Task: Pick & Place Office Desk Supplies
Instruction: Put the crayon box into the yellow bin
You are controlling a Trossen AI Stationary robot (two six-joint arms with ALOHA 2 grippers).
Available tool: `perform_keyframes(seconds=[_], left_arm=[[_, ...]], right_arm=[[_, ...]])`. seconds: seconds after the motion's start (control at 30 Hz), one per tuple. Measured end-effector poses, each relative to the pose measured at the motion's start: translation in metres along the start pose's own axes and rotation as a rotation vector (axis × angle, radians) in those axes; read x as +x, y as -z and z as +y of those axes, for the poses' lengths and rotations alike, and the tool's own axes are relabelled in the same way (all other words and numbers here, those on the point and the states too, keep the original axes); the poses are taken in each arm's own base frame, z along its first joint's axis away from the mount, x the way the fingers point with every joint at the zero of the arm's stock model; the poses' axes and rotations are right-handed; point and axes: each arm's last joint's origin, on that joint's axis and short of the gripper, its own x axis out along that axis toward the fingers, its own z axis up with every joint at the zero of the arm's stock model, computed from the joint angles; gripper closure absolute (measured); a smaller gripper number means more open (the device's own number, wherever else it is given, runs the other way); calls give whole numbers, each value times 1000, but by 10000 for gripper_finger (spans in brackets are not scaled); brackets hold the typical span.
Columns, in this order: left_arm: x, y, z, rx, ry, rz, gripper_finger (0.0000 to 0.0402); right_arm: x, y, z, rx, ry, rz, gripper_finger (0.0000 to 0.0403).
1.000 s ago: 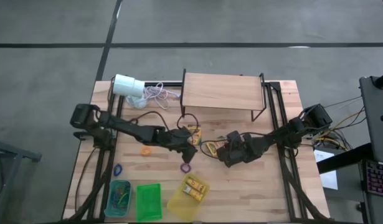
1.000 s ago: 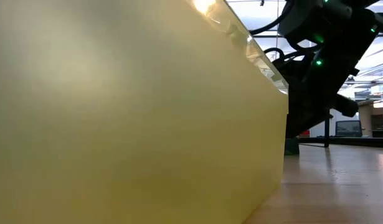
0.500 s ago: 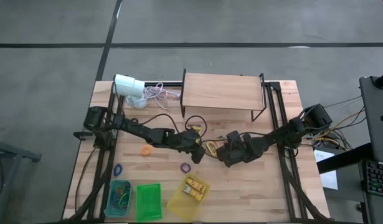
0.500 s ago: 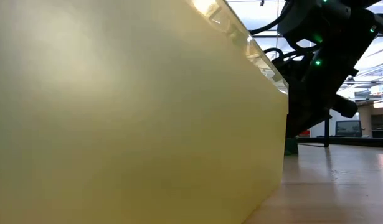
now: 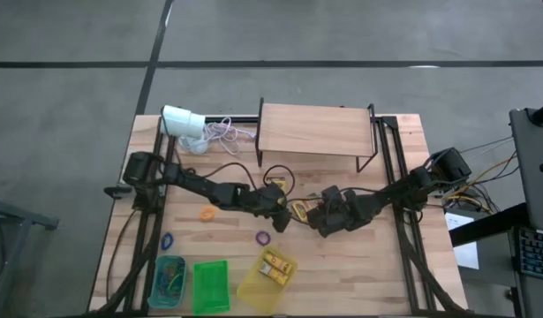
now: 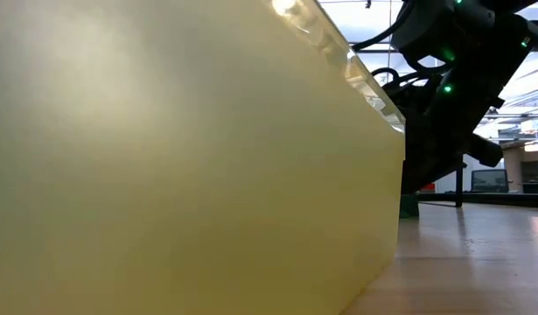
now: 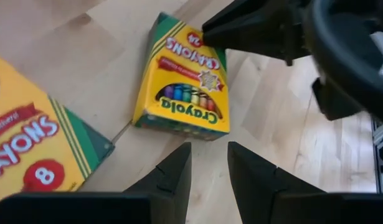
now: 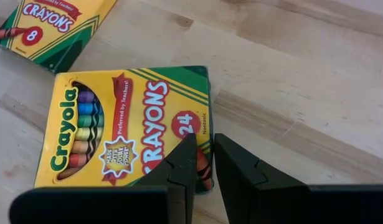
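Note:
A yellow-and-green 24-crayon box (image 5: 299, 209) (image 7: 185, 87) (image 8: 129, 137) lies flat on the table between my two grippers. A second box, marked 8 (image 5: 275, 187) (image 7: 35, 149) (image 8: 54, 25), lies flat just beyond it. My left gripper (image 5: 278, 212) (image 7: 207, 149) hovers at the 24-box's left, its fingers a narrow gap apart and holding nothing. My right gripper (image 5: 317, 215) (image 8: 203, 138) stands at the box's right end, its fingers also a narrow gap apart. Orange (image 5: 207, 213), purple (image 5: 263, 238) and blue (image 5: 167, 239) rubber bands lie loose on the table. My right gripper comes slanting down from the table's right. Its fingertips (image 8: 190, 149) stand over the 24-box's right end (image 8: 200, 124). I cannot tell whether they touch the box, which lies flat on the table.
At the near edge stand a yellow bin (image 5: 267, 281) (image 6: 190, 157) holding crayon boxes, a green bin (image 5: 211, 285) and a teal bin (image 5: 168, 281) holding bands. A wooden shelf (image 5: 315, 131) stands at the far side. A white cylinder (image 5: 183, 121) with its cord lies far left.
My left gripper has moved from above the purple band toward the table's far right, and now stands beside the 24-crayon box. The purple band lies on the table where it was. My right arm has kept still.

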Motion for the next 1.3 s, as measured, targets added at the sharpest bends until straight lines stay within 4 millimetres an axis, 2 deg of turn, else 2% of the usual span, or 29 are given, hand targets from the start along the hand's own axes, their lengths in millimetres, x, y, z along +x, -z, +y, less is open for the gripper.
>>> perform_keyframes(seconds=[0.17,1.3], left_arm=[[6,4,3,-63,-5,5,293],[5,0,1,-40,16,-18,293]], right_arm=[[0,0,-1,8,2,1,351],[2,1,-3,-3,12,-8,351]])
